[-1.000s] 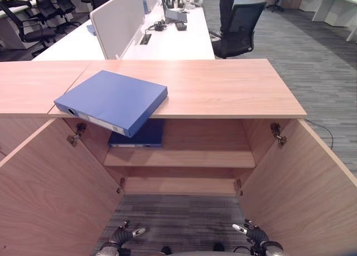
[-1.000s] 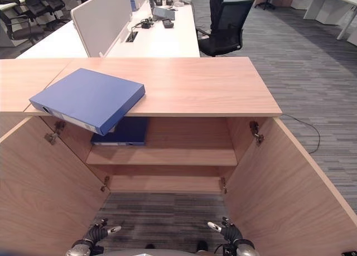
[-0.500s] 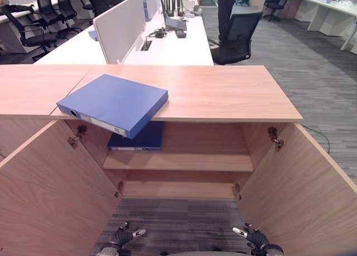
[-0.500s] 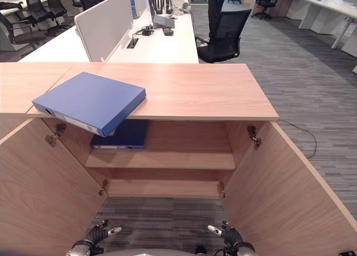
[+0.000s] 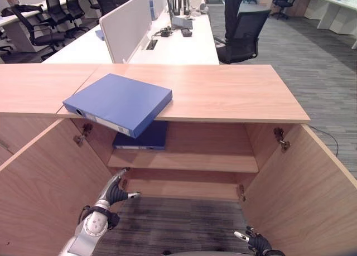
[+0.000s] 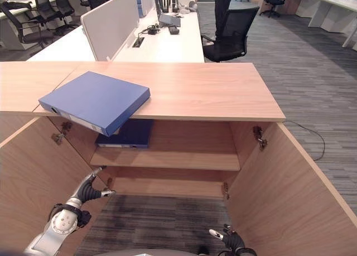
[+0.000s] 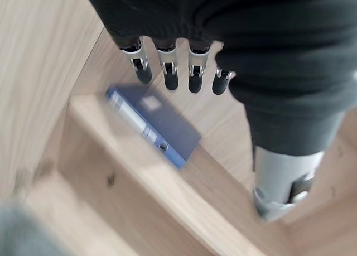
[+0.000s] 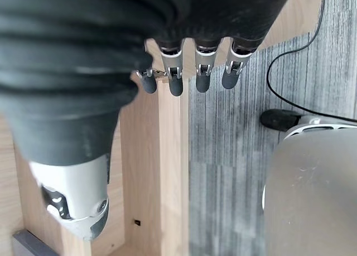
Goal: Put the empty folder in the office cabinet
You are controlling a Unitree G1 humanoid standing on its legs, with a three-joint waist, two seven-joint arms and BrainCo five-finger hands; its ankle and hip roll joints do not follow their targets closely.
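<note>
No legible text on the blue folder (image 5: 119,102) spine label.

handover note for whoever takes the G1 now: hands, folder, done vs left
Left hand: open, empty, raised in front of the open cabinet, level with its lower shelf.
Right hand: low by the right door, open, empty.
Blue folder lies flat on the cabinet top, its near corner overhanging the front edge. A second, darker folder already lies on the upper shelf at the left.
Done: both doors are open.
Left: grasp the folder on top and place it on a shelf inside.
</note>
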